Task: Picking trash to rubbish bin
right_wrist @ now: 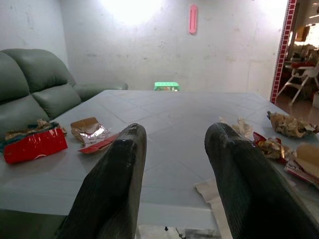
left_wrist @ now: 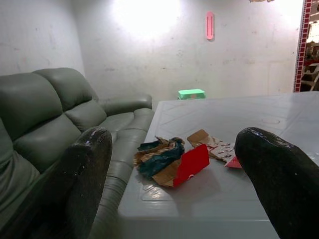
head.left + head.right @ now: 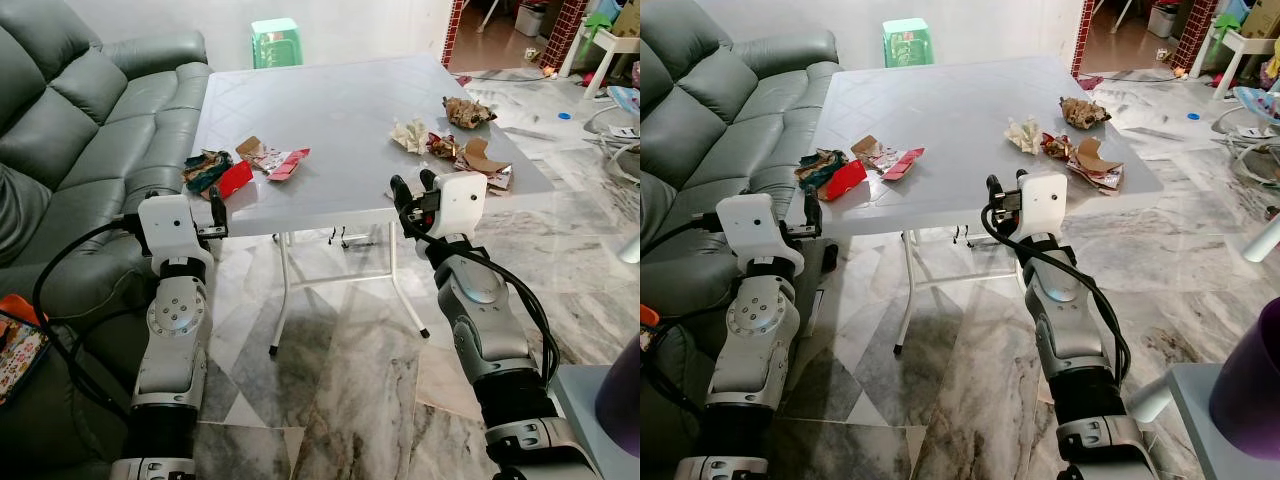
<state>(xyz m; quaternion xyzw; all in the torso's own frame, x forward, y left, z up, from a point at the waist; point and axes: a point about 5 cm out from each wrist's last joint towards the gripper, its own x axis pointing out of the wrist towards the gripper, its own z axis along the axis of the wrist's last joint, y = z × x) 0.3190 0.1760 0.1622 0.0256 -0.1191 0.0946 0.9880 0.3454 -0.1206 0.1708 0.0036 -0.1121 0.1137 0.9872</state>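
Two heaps of trash (image 3: pixel 235 168) (image 3: pixel 468 150) sit by the table (image 3: pixel 340 110) edge; our left gripper (image 3: pixel 214 211) and right gripper (image 3: pixel 413 190), both spread and empty, could knock scraps off.

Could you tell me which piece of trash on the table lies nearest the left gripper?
The red wrapper, at the table's sofa-side corner just ahead of the left gripper; the other scraps lie farther off.

Hiding the near edge of the surface (image 3: pixel 340 130) behind both hands. Cutting off a purple object (image 3: pixel 1250 385), perhaps a bin, at the frame's corner. Blurring print on the red wrapper (image 2: pixel 192 164) beyond reading.
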